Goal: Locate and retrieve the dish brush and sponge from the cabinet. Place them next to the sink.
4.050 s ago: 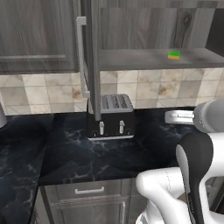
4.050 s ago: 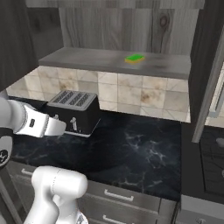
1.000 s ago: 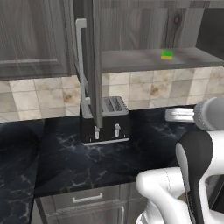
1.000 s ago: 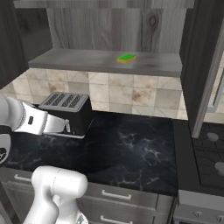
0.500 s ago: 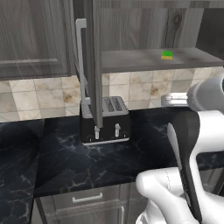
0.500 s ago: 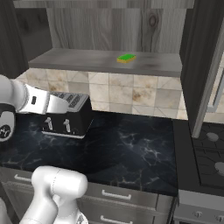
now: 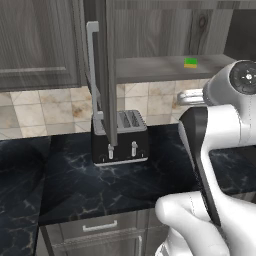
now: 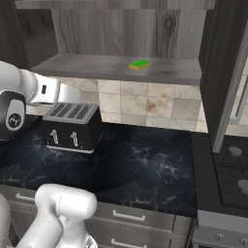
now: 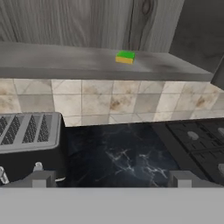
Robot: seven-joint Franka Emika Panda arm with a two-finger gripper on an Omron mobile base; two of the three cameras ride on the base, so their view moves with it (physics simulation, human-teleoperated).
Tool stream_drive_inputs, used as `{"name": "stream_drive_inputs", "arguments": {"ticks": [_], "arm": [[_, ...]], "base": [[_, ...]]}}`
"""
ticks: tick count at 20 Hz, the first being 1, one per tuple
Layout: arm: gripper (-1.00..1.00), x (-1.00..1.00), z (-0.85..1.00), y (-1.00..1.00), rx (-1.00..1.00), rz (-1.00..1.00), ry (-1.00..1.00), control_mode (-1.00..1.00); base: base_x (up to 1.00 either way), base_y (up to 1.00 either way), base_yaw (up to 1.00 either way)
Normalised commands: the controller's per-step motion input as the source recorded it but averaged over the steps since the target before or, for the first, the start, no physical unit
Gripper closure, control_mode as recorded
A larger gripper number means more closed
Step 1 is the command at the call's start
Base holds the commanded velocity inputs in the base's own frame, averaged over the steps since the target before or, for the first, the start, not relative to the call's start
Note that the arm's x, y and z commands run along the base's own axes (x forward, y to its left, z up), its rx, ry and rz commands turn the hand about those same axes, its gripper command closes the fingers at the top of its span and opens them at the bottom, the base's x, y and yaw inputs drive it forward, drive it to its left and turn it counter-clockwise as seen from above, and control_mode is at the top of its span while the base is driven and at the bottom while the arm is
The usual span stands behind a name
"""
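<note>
One small green-and-yellow sponge (image 9: 125, 57) sits on the open dark grey cabinet's shelf (image 9: 65, 65), so my claw (image 9: 111, 179) hangs wide, empty, aimed at the tiled wall below it

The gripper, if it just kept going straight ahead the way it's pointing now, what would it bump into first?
Probably the tiled wall under the cabinet shelf, above the black counter. The sponge sits higher, the toaster off to one side. Depth is hard to judge.

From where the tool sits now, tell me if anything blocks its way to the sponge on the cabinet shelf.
Nothing visible blocks it. The sponge lies alone on the bare shelf of the open cabinet, its door swung aside. The open tool sits lower, over the counter, with the toaster off to one side below the shelf, clear of the upward path.
</note>
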Motion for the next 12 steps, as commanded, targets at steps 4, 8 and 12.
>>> {"name": "stream_drive_inputs", "arguments": {"ticks": [4, 8, 12], "arm": [[-1.0, 0.09, -0.03, 0.0, -0.01, 0.0, -0.04, -1.0], [-1.0, 0.22, 0.06, -0.29, 0.03, 0.0, -0.08, -1.0], [-1.0, 0.19, -0.1, -0.39, 0.01, -0.06, -0.15, -1.0]], "base": [[0.0, 0.0, 0.0], [0.0, 0.0, 0.0], [0.0, 0.0, 0.0]]}}
